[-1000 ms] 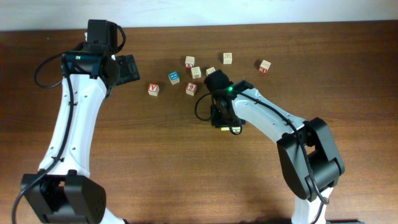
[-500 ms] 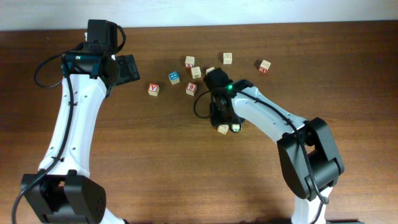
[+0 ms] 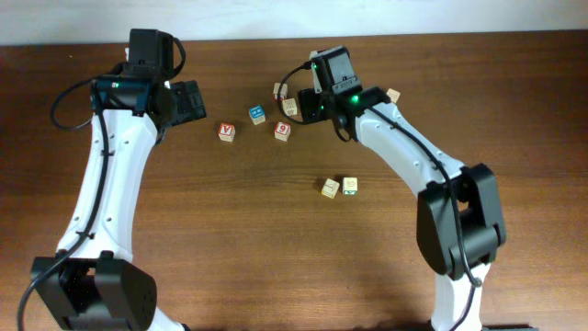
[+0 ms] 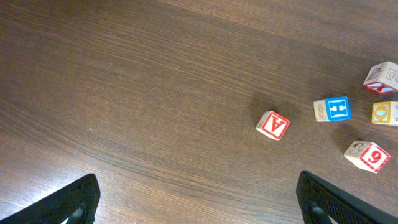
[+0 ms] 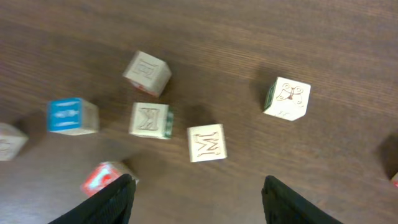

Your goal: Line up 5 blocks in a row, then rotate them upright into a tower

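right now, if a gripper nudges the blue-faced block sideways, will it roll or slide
The blue-faced block is a cube flat on the wooden table, so it would probably slide rather than roll. It looks like plain wood: likely stiff and light. Its flat sides should suit a pinch.

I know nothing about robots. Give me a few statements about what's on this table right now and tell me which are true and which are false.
1. A green-marked block and the block beside it sit together, apart from the rest. True.
2. The left gripper is holding the blue-faced block. False: its fingers are wide apart and empty, and that block lies on the table.
3. The right gripper hangs above several loose blocks with nothing between its fingers. True.
4. Some blocks are stacked on one another. False: each one lies singly on the wood.
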`<state>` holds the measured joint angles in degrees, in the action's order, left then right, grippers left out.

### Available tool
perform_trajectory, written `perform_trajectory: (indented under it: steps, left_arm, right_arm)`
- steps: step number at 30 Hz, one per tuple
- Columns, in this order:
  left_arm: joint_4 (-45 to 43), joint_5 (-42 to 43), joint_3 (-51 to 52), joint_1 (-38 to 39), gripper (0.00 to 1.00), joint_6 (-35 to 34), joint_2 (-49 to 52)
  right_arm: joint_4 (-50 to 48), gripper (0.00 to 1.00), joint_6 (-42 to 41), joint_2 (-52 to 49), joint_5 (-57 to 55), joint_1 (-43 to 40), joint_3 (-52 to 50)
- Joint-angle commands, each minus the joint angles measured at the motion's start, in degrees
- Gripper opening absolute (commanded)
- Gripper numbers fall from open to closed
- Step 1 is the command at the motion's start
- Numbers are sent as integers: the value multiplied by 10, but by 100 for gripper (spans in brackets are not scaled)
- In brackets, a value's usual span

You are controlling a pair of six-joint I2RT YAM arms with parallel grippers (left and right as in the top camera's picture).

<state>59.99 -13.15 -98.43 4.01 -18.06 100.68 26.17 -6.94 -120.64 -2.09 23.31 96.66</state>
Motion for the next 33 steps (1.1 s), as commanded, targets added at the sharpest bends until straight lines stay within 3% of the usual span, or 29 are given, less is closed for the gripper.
perform_trajectory:
  steps: [1,6,14,20,29,33]
  left_arm:
    - [-1,-8,-12,0,99,-8,6]
    - [-1,-8,-12,0,99,-8,6]
    - [-1,-8,-12,0,99,-8,6]
    - [-1,-8,-12,0,99,-8,6]
    - [-1,-8,-12,0,99,-8,6]
    - [-1,-8,-12,0,99,-8,6]
  right_arm:
    - [14,65,48,-54,6,-4,73]
    - [16,65,80,-141,14,-6,119]
    - [-3,64,80,-181,-1,-14,119]
    - [-11,40,73,-180,-1,-14,121]
    - [50,28,17,-100,3,-10,123]
    - [136,29,15,-41,95,-3,123]
